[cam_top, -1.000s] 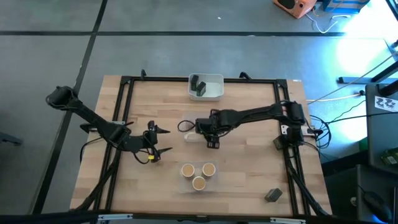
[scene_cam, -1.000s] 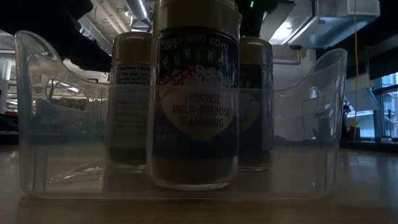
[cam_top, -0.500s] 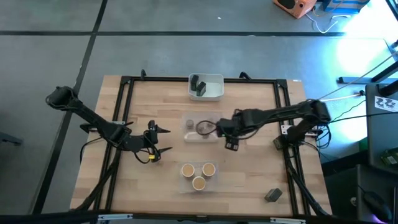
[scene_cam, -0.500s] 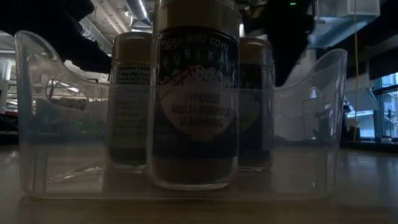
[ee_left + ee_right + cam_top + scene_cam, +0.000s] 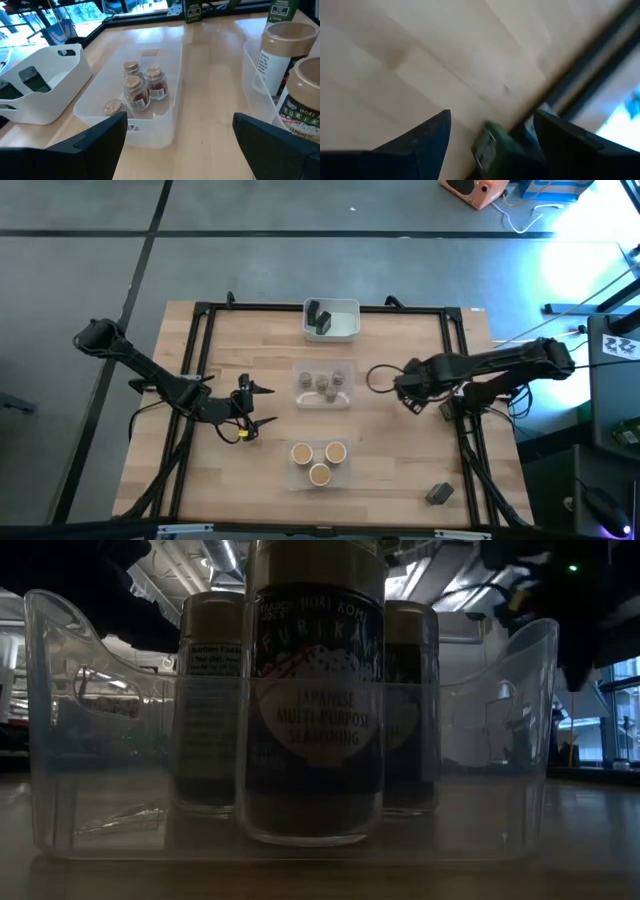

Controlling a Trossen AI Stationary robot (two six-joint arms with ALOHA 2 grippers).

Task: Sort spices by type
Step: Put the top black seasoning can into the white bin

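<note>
The right claw [image 5: 408, 392] is spread and empty, right of the clear tray [image 5: 323, 386] with small jars. One dark block [image 5: 439, 494] sits far off. Next, go grab it. The left claw [image 5: 250, 412] waits, spread.

Your right gripper [image 5: 404, 392] has pulled away from the middle tray [image 5: 322, 397] toward the table's right side, jaws apart and empty. That uncovers the small jars [image 5: 323, 383] in the tray, hidden under the arm before.
</note>
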